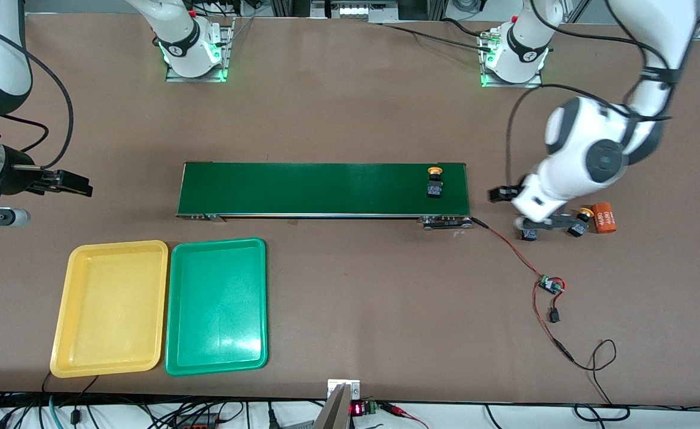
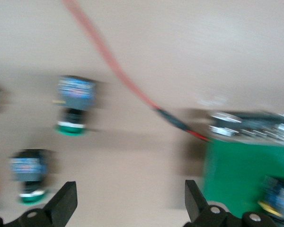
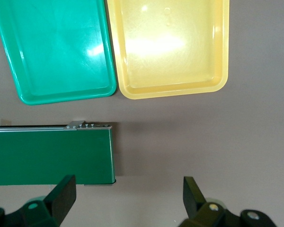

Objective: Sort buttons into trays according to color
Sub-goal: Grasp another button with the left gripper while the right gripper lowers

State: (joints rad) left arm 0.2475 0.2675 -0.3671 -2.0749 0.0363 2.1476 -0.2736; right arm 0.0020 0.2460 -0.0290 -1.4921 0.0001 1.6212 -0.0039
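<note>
On the belt (image 1: pixel 326 189) lies one yellow button (image 1: pixel 434 182); both trays (image 1: pixel 111 307) are bare. Left gripper (image 1: pixel 550 226) hangs spread-jawed over the tabletop buttons (image 2: pixel 73 106); shift away from the belt, then drop. Right gripper (image 1: pixel 70 182) waits, jaws spread.

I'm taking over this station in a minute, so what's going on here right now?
Two arms are sorting buttons by color. One yellow-capped button lies on the conveyor belt, at the left arm's end. The left gripper is open and empty over the table beside that end, above two green-capped buttons. The right gripper waits open off the belt's opposite end. The yellow tray and green tray hold nothing.
</note>
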